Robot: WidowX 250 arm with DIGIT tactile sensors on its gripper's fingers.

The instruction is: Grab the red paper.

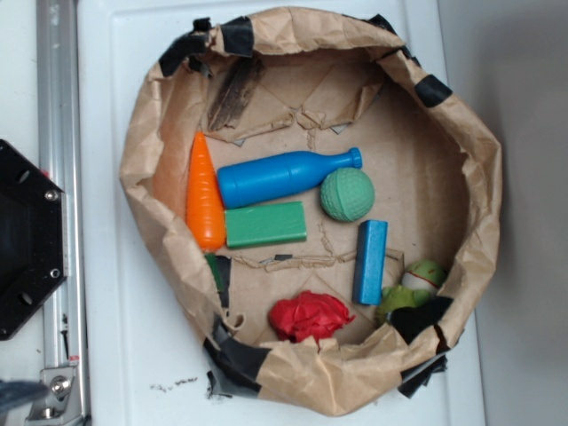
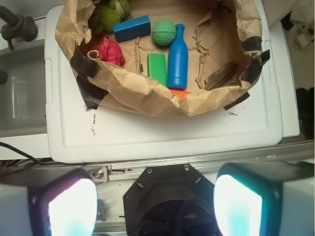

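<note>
A white table (image 1: pixel 124 355) carries a round enclosure with a brown paper wall (image 1: pixel 155 133) patched with black tape. The red paper (image 1: pixel 310 316), a wrinkled bright red wad, lies on the enclosure floor against the wall, near a blue block (image 1: pixel 370 262). The gripper (image 2: pixel 156 206) is spread open, empty, well apart from the wad.

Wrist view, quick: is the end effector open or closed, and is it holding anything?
End effector: open and empty, its fingers spread wide above the robot base, well short of the red paper in the brown paper bowl.
</note>
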